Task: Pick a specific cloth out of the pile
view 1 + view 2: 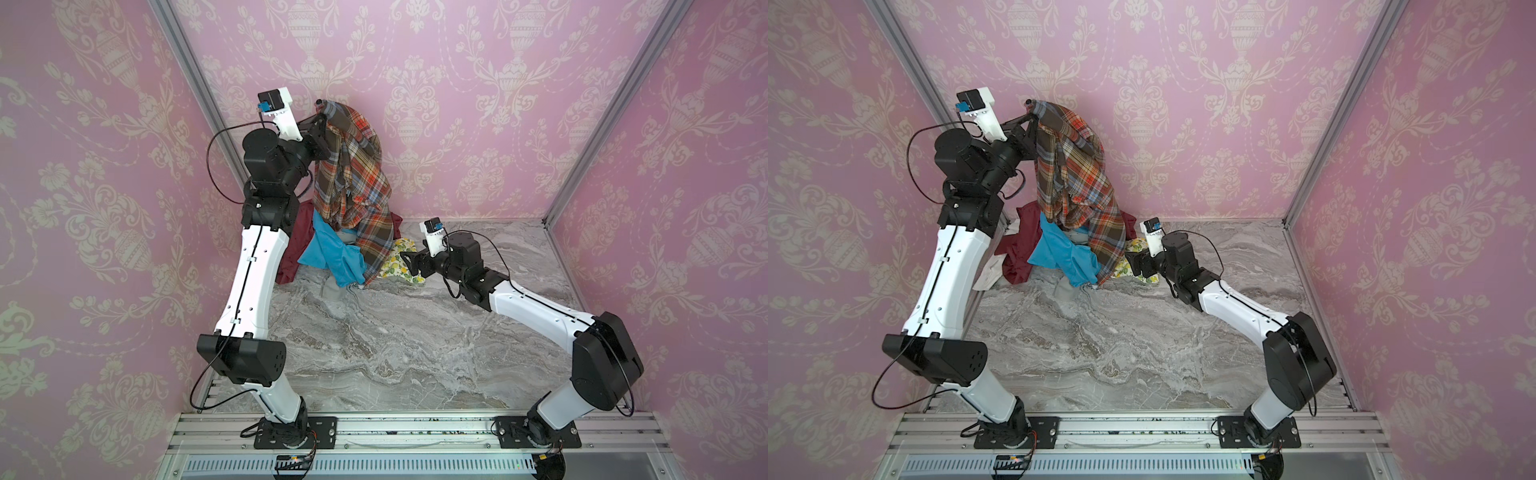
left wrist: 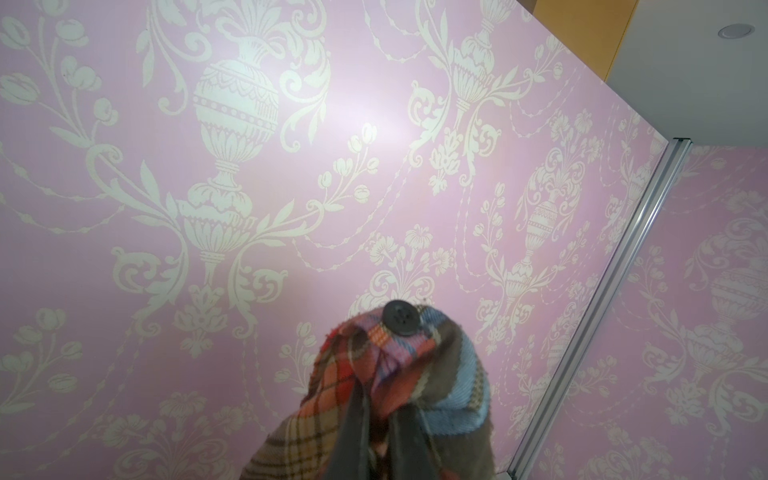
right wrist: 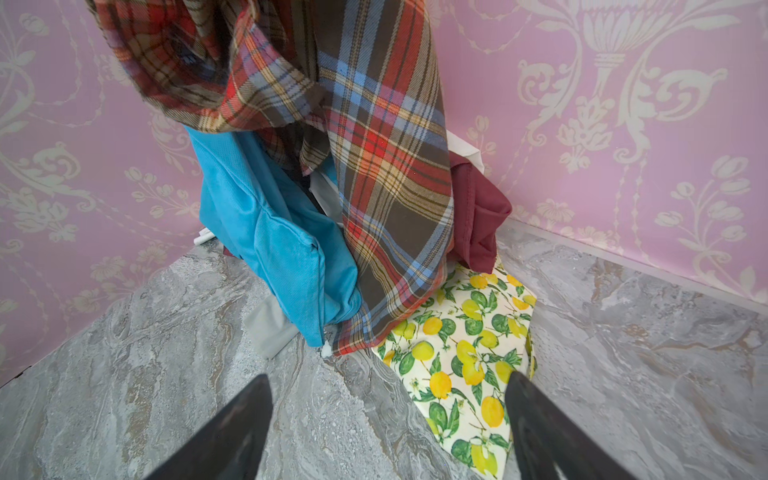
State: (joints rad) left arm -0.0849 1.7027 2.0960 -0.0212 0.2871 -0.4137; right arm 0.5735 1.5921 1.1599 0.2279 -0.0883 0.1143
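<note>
- The left end effector (image 1: 321,109) is raised high at the far left of the cell. Its jaws are closed on an upper edge of the plaid cloth (image 1: 353,178).
- In the left wrist view the dark fingers (image 2: 353,415) pinch a bunched fold of plaid. A black button (image 2: 400,316) sits at the top of that fold.
- The cloth hangs from this grip in front of the far wall (image 1: 457,124), its long axis close to vertical. The pinched end points up; the free end points down and slightly right.
- The lower hem reaches the pile (image 1: 291,266) at the far left of the table (image 1: 395,353).
- In the right wrist view the lowest corner overlaps the lemon-print cloth (image 3: 461,345) and lies just beside the blue cloth (image 3: 270,232).
- The maroon garment (image 1: 303,220) lies behind and under the plaid.
- The right end effector (image 1: 405,266) sits low, just right of the pile, over the lemon-print cloth. Its jaws stand wide apart and hold nothing.
</note>
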